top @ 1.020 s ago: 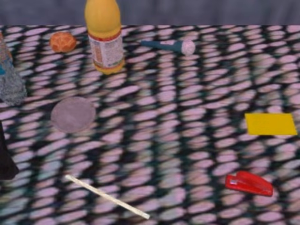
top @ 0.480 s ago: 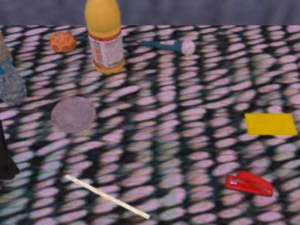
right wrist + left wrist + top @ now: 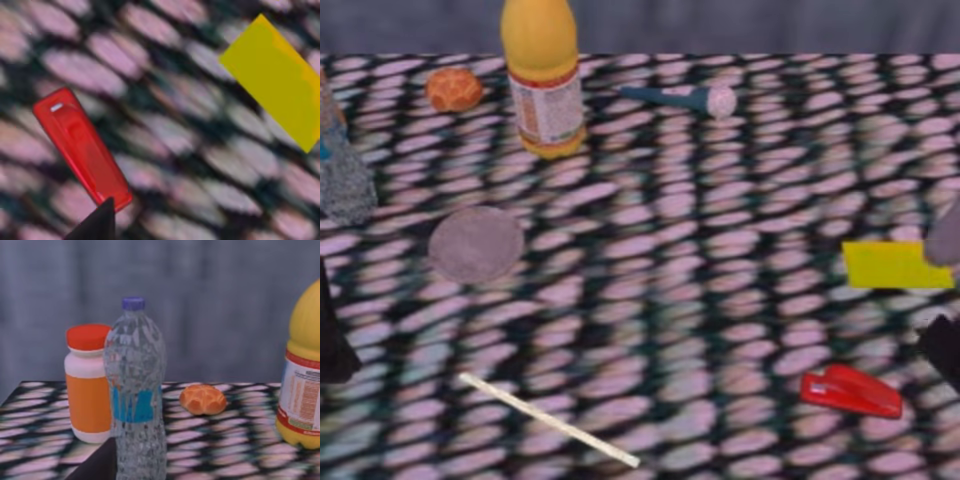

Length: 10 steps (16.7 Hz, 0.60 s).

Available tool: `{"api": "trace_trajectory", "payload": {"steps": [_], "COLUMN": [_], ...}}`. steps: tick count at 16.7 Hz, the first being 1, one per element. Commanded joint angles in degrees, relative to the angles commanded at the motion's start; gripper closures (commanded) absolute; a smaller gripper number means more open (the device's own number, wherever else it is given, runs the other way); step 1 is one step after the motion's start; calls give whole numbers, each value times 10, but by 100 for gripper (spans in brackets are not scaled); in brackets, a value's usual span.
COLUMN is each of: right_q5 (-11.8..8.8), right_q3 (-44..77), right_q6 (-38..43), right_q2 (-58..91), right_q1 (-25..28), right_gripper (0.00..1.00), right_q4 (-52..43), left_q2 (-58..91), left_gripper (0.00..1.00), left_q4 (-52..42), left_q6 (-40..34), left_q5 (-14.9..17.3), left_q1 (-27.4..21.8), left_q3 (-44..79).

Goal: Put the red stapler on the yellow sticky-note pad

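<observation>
The red stapler [image 3: 850, 391] lies flat on the patterned table near the front right, seen close in the right wrist view [image 3: 81, 148]. The yellow sticky-note pad [image 3: 892, 265] lies flat behind it, nothing on it, and also shows in the right wrist view [image 3: 275, 80]. My right gripper [image 3: 942, 345] comes in at the right edge, between pad and stapler, just right of the stapler and apart from it. A grey part of that arm [image 3: 948, 235] covers the pad's right corner. My left gripper [image 3: 330, 340] stays parked at the left edge.
At the back stand a tall yellow-orange bottle [image 3: 543, 75], a bread roll [image 3: 454, 89] and a teal-handled microphone [image 3: 682, 97]. At the left are a clear water bottle [image 3: 136, 390], an orange jar [image 3: 88, 382] and a grey disc [image 3: 476, 244]. A pale stick [image 3: 548, 420] lies front left.
My right arm has come into the top view at the right edge and now overlaps the pad's right corner. Stapler, pad and left arm have not moved.
</observation>
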Motion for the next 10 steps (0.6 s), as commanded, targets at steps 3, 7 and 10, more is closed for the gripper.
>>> {"api": "trace_trajectory", "payload": {"steps": [3,7,10], "right_q5": [-1,-1,-1], "right_q3": [99,207,257], "right_q6": [-68,-140,-172], "right_q2": [140,286,352], "right_q1": [44,91,112], "right_gripper": [0,0,0], "right_q4": [-92,-185,-226], "left_q2": [0,0,0], "left_gripper": [0,0,0], "left_q4": [0,0,0], "left_q6": [0,0,0], "left_q5": [0,0,0], "left_q1": [0,0,0], "left_q3": [0,0,0]}}
